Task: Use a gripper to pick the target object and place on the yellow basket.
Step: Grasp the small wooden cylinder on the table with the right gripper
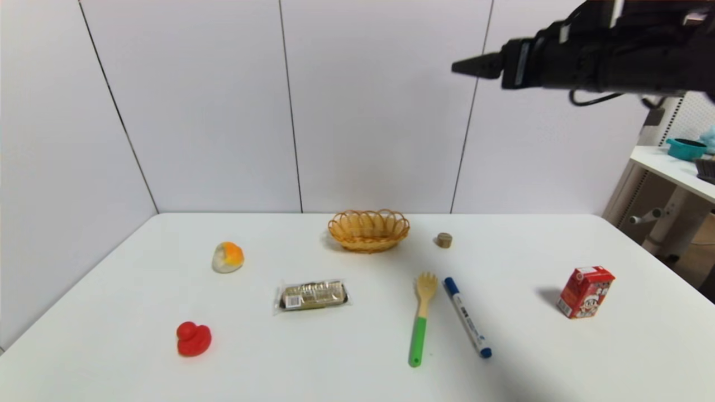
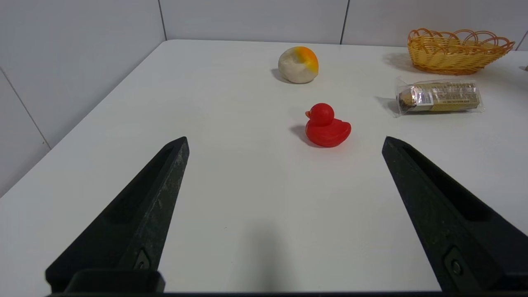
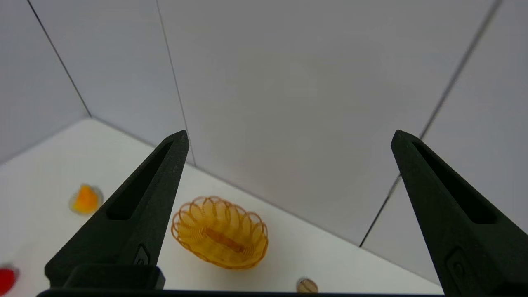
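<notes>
Tan cork on table, far below raised R hand.

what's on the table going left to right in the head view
red duck → orange-and-white lump → wrapped snack bar → yellow basket → green-handled fork → tan cylinder → blue marker → red carton

Your right gripper hangs high at about one o'clock, well above the white table. The yellow basket sits at twelve o'clock near the far edge, with the target object just beside it toward three o'clock, apart.
</notes>
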